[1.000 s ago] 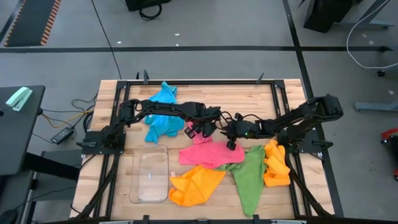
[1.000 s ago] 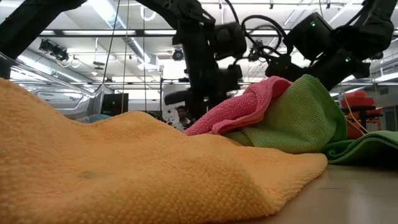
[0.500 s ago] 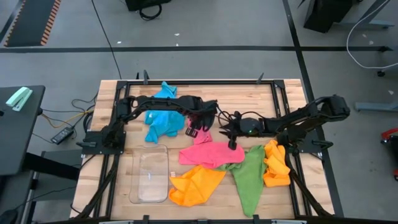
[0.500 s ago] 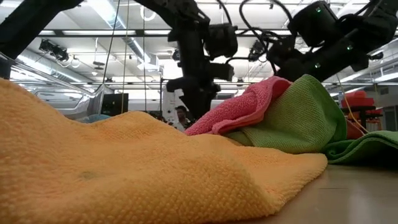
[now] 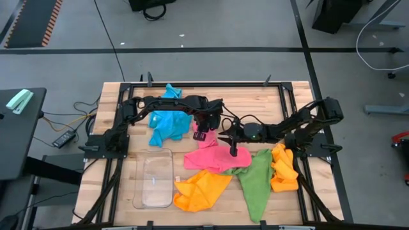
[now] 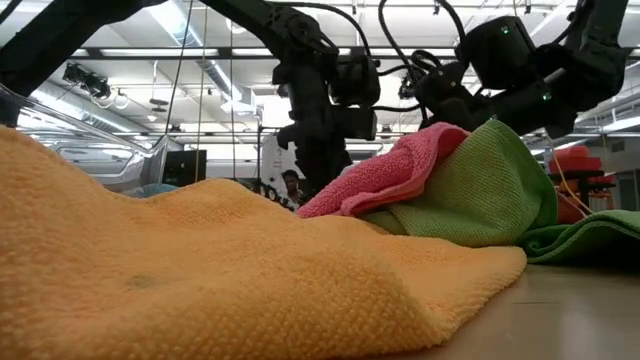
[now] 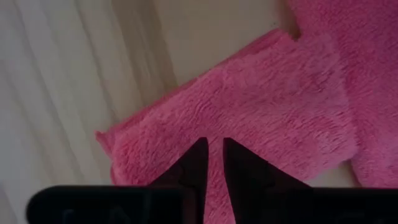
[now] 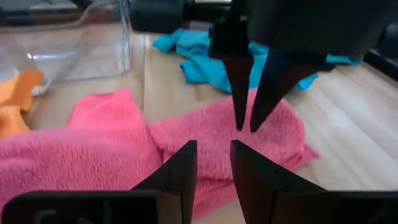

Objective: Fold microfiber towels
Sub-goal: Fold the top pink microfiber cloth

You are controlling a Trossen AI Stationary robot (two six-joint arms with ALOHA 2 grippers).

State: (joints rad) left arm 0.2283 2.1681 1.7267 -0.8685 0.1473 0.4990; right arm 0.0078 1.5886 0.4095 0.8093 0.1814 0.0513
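A small pink towel (image 5: 203, 138) lies flat on the wooden table (image 5: 268, 102), next to a larger pink towel (image 5: 214, 158). My left gripper (image 5: 204, 133) points down at the small one, its fingers nearly together above it (image 7: 214, 155). My right gripper (image 5: 232, 151) hovers open just beyond the larger pink towel's far edge, nothing between its fingers (image 8: 211, 163). A blue towel (image 5: 165, 122) lies crumpled at the far left. An orange towel (image 5: 199, 190), a green towel (image 5: 255, 180) and a second orange towel (image 5: 284, 167) lie near the front. My left gripper comes from above, fingers pointing down, and closes just above the top face of the small pink towel (image 7: 212, 127), near its middle. Only a sliver of pink shows between the fingertips (image 8: 239, 121). The towel stays flat on the table.
A clear plastic tray (image 5: 153, 180) sits at the front left, beside the orange towel. The black frame rails (image 5: 211, 84) run round the table's edges. Bare wood shows at the table's far right.
My left gripper has rolled about its own axis above the small pink towel and shifted slightly toward the table's far left. Its fingers have drawn together. My right gripper has tipped a little upward. The towels lie as they did.
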